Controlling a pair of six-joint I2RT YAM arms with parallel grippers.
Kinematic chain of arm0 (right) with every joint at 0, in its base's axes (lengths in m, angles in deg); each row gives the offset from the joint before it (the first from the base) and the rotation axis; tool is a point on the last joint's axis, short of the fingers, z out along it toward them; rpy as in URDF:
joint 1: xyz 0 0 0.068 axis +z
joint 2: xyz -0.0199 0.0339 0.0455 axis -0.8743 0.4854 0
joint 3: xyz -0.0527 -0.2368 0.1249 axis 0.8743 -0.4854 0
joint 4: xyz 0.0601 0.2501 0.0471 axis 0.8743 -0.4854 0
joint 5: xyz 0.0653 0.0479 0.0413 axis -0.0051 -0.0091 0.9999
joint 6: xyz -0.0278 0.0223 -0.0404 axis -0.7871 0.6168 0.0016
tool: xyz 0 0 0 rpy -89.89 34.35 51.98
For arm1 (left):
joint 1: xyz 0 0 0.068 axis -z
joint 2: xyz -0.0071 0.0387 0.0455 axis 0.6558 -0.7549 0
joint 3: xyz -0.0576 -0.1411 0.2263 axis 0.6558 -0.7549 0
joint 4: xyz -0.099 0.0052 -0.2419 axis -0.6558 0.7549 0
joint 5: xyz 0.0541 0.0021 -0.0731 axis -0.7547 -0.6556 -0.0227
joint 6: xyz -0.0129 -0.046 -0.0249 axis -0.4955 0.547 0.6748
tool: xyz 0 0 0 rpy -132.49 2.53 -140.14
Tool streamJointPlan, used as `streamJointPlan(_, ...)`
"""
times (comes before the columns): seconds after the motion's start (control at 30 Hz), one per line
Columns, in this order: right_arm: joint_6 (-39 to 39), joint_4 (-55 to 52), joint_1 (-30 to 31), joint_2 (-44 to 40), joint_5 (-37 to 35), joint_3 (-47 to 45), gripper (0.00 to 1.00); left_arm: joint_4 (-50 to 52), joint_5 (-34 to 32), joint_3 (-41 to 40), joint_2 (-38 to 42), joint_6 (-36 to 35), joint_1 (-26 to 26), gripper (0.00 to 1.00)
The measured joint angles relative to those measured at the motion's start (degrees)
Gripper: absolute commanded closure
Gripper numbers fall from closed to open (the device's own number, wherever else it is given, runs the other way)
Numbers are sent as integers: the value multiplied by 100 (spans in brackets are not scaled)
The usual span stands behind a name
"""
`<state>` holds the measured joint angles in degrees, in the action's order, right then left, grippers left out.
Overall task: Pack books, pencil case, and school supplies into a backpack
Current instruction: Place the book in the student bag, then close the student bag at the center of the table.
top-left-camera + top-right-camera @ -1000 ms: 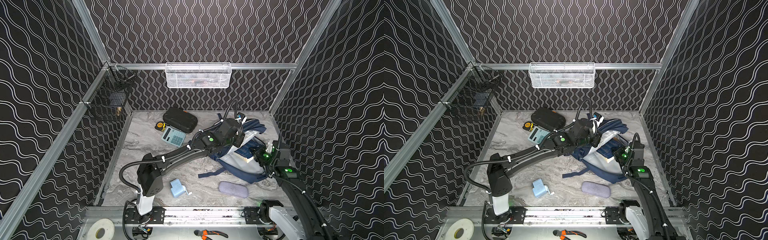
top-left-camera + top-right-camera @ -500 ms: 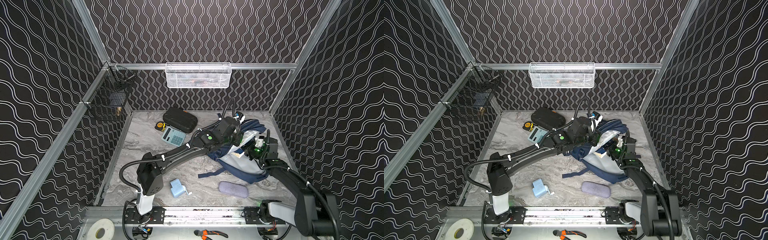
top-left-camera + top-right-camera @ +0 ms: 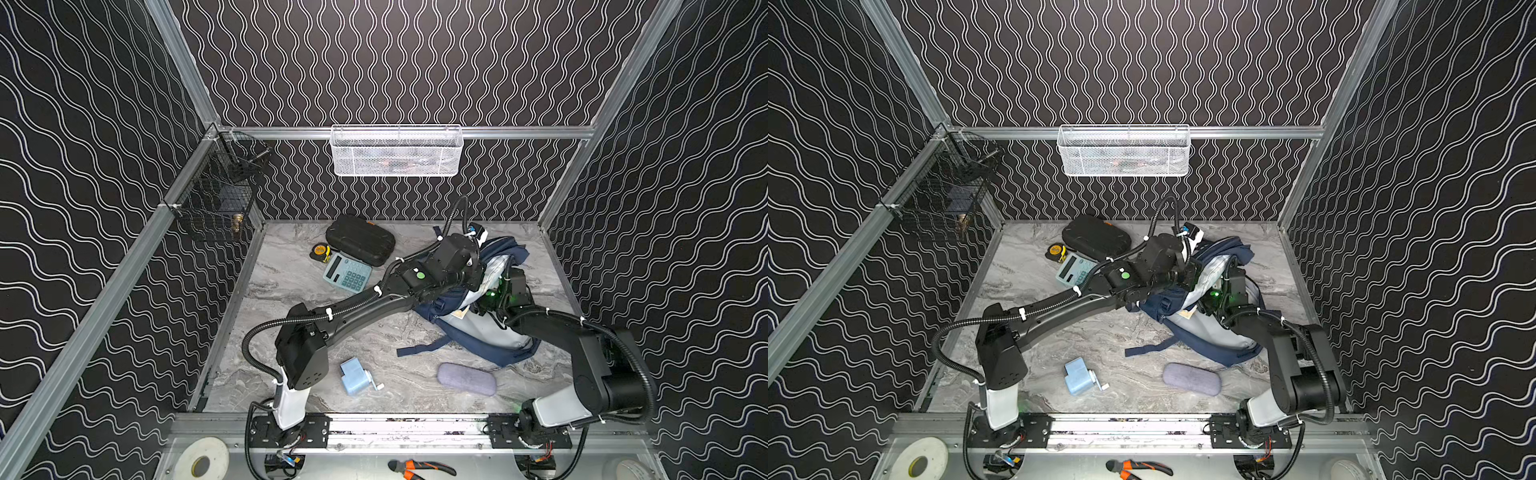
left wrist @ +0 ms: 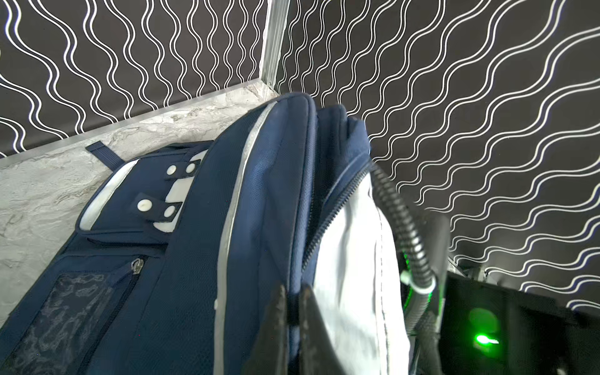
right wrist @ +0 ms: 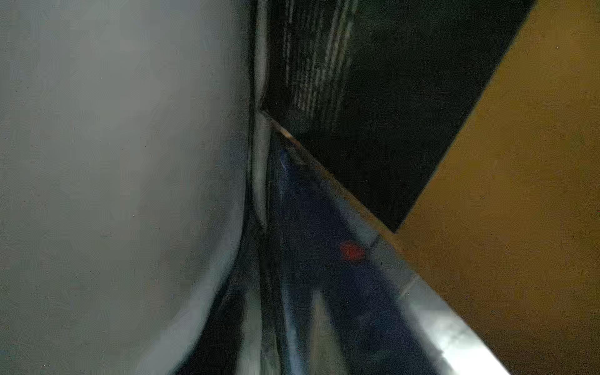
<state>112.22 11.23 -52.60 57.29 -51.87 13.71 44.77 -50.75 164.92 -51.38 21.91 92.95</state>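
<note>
- Currently the left gripper (image 4: 293, 303) is clamped on the backpack (image 4: 181, 259) rim, propping its mouth open, right of centre in both top views.
- Right gripper (image 3: 492, 301) sits inside that mouth; its jaws are hidden, so I cannot tell their spread.
- Books (image 5: 373, 113), black and blue, lie inside: packing them looks like the current step.
- Next: back out, fetch the pencil case (image 3: 466, 379), lower centre.
- Calculator (image 3: 347, 272), sharpener (image 3: 356, 376) wait outside.
- Right wrist view is dim, blurred.
</note>
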Motion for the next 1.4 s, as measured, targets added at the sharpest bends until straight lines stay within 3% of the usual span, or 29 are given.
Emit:
streamJointPlan(0.07,-245,-658,-146,-289,-140,227,23,-98,-4,-76,0,76,-22,100)
streamJointPlan(0.3,-1025,-2841,-1014,-1488,-745,417,19,-155,-4,-186,2,81,-48,100)
streamJointPlan(0.5,-1499,-4389,-1987,-2623,-1196,326,6,-164,24,-186,-28,76,-66,100)
streamJointPlan(0.67,-1926,-5080,-2531,-2529,-1657,361,6,-201,133,-245,-74,74,-68,100)
streamJointPlan(0.83,-2218,-5093,-2924,-2098,-1792,168,7,-382,260,-501,-74,76,-68,100)
streamJointPlan(0.93,-2275,-4981,-3038,-1749,-1543,-4,18,-431,455,-562,-96,74,-74,100)
streamJointPlan(0.97,-2308,-4916,-3062,-1663,-1432,-57,28,-455,540,-560,-109,70,-79,89)
streamJointPlan(1.03,-2330,-4789,-3099,-1515,-1163,-125,43,-463,706,-560,-138,28,-96,50)
streamJointPlan(1.07,-2332,-4725,-3119,-1480,-1029,-146,50,-472,831,-560,-142,-68,-109,38)
streamJointPlan(1.1,-2337,-4680,-3145,-1478,-914,-164,57,-485,918,-560,-138,-74,-122,32)
streamJointPlan(1.17,-2374,-4618,-3195,-1532,-750,-192,85,-570,957,-693,7,-256,-160,26)
streamJointPlan(1.23,-2391,-4612,-3209,-1604,-678,-195,99,-658,981,-1012,313,-479,-240,23)
streamJointPlan(1.4,-2446,-4636,-3228,-1600,-522,-157,100,-1290,772,-2389,1233,-1290,-682,25)
